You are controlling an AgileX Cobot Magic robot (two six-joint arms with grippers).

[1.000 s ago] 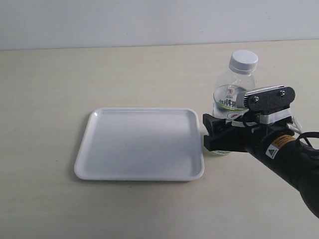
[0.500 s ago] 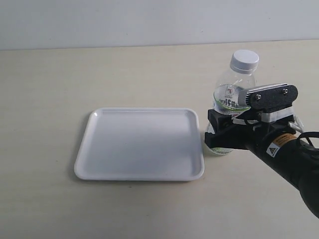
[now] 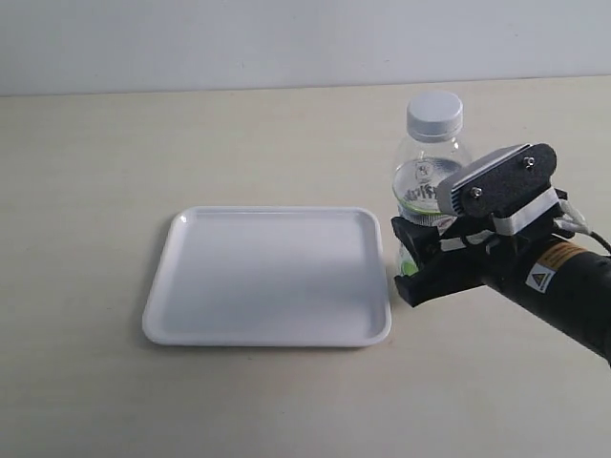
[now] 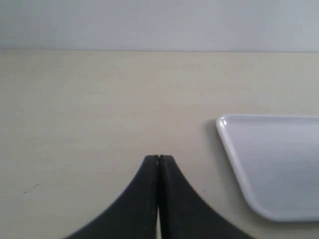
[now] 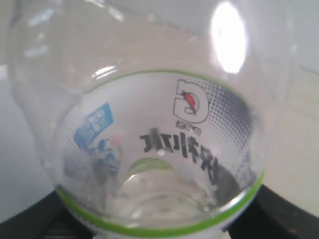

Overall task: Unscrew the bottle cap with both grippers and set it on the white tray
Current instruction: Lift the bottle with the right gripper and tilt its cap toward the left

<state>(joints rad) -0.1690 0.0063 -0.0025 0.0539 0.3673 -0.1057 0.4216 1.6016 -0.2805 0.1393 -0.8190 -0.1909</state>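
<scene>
The clear bottle (image 3: 420, 176) with its white-and-green label is held tilted off the table just right of the white tray (image 3: 267, 277), and the white bottle cap (image 3: 434, 114) sits on its neck. My right gripper (image 3: 412, 262) is shut on the bottle's lower body, one black finger on either side. Up close in the right wrist view, the bottle (image 5: 159, 139) fills the frame, and the right gripper (image 5: 159, 226) shows only as dark fingers at both lower corners. My left gripper (image 4: 158, 159) is shut on nothing over bare table, beside a corner of the tray (image 4: 279, 164). It does not appear in the exterior view.
The beige tabletop (image 3: 143, 143) stretches around the tray, with a pale wall (image 3: 286, 38) behind it. The right arm (image 3: 563, 286) reaches in from the lower right.
The right gripper has lifted the bottle slightly and tilted it, and the cap now sits further left. The gripper's top plate has tilted.
</scene>
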